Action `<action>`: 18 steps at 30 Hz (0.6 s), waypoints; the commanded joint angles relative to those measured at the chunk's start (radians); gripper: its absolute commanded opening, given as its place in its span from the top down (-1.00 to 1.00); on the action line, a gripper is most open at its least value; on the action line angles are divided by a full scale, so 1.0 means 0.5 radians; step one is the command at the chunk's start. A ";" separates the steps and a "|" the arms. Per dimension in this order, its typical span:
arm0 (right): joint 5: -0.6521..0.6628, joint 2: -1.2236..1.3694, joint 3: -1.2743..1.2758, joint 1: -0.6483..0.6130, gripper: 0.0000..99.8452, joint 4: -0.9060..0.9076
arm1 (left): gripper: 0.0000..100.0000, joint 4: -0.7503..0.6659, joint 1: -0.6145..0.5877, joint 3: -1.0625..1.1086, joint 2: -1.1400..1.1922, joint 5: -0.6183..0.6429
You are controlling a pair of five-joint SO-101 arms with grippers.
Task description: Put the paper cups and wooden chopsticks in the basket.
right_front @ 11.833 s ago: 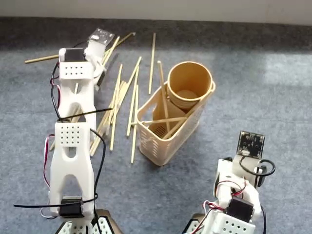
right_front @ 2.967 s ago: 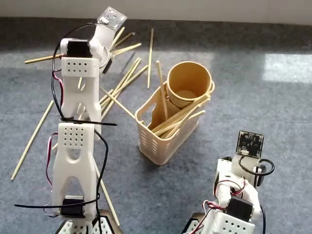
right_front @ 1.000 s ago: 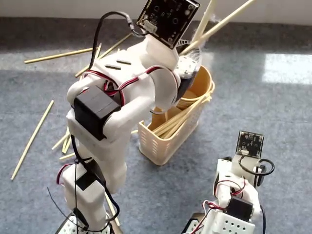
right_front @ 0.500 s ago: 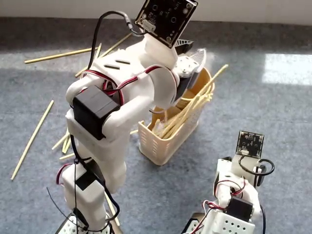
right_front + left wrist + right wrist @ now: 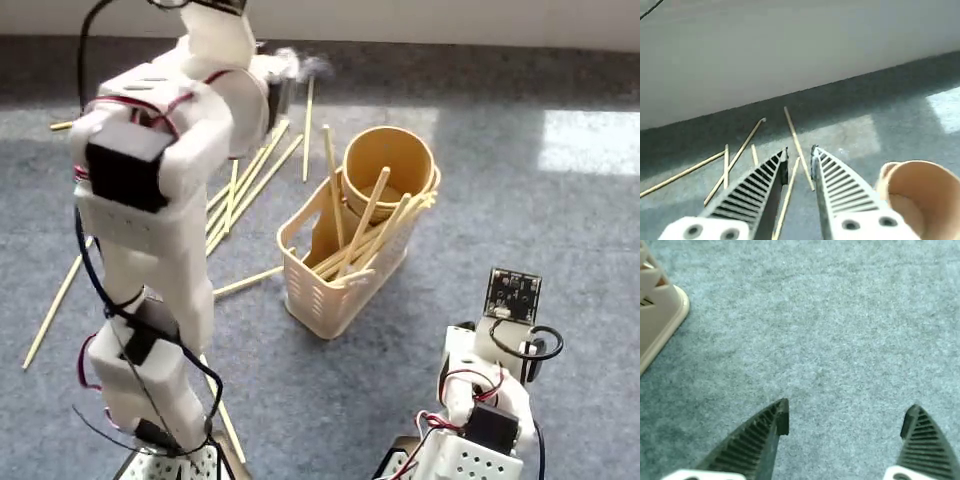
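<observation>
Left claw (image 5: 799,152): fingers parted by a narrow gap, nothing held; carpet and a stick on it are seen through the gap. In the high view the claw (image 5: 285,68) is raised over the far pile, well apart from the basket (image 5: 322,300).

Change: half a second ago this arm was bent over the basket with a bundle falling from it. Now the arm is swung back to the far left. The sticks (image 5: 365,245) are lodged in the basket, slanted against the cup (image 5: 400,150), and one is leaned into the cup's mouth. The cup is stood in the basket's far end, unmoved.

Right claw (image 5: 845,420): spread wide, empty, held low over bare carpet (image 5: 840,315) near a corner of the basket; parked as before.

Meaning: one more batch is judged delivered. Loose sticks (image 5: 250,185) are left on the carpet: a fan to the basket's left, one near its wall, one far left, one by the arm's base. Another pick from the fan is judged to be next.
</observation>
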 commanded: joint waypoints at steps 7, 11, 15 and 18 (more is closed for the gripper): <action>0.021 -0.017 0.155 0.014 0.31 -0.038 | 0.64 -0.233 -1.106 1.373 0.161 -0.761; 0.021 -0.017 0.155 0.011 0.31 -0.038 | 0.57 -0.242 -1.275 1.610 0.358 -1.209; 0.021 -0.017 0.155 0.011 0.31 -0.038 | 0.57 -0.249 -1.379 1.521 0.566 -1.280; 0.021 -0.017 0.155 0.011 0.31 -0.038 | 0.57 -0.249 -1.459 1.404 0.747 -1.280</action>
